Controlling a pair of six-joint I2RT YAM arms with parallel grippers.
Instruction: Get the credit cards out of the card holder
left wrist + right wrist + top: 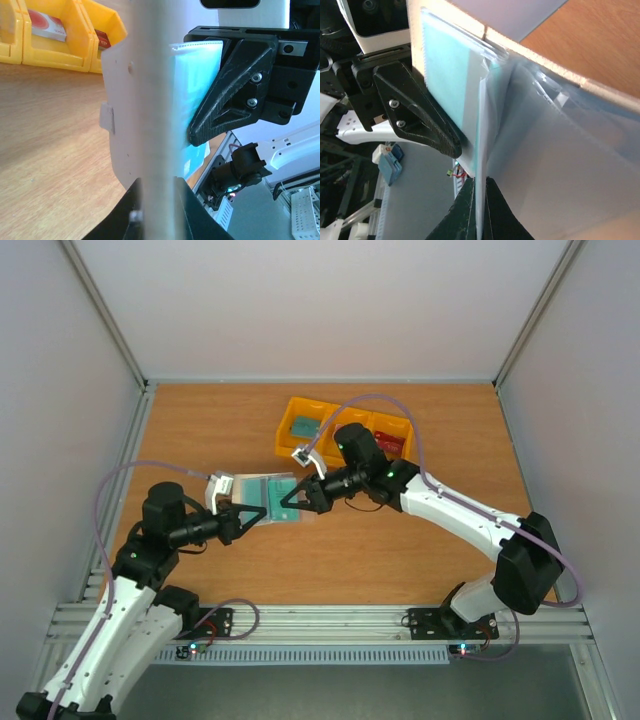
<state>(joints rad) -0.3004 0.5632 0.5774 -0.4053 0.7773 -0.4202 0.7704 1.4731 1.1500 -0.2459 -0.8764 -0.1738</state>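
- Top external view: the card holder (248,490) lies open over the middle of the table (400,550), between the two grippers. Its long axis runs left to right, slightly tilted. The outside is cream, the inner sleeve translucent grey-blue, with a teal card (284,490) in the right half. The left gripper (258,512) clamps the holder's left half and the right gripper (288,502) meets its right end. A yellow tray (290,415) sits behind.
- Left wrist view: the holder (125,125) stands edge-on, its long axis vertical in the picture, clenched in the left gripper (155,220). The teal card (195,70) shows beside one of the right gripper's fingers (235,90). In the tray (55,57) lie a red-and-white card (47,26) and a dark red card (102,38), whose print is too small to read.
- Right wrist view: the right gripper (480,210) is pinched tight on the thin edge of the teal card (447,80), at the mouth of the holder's translucent sleeve (560,165).
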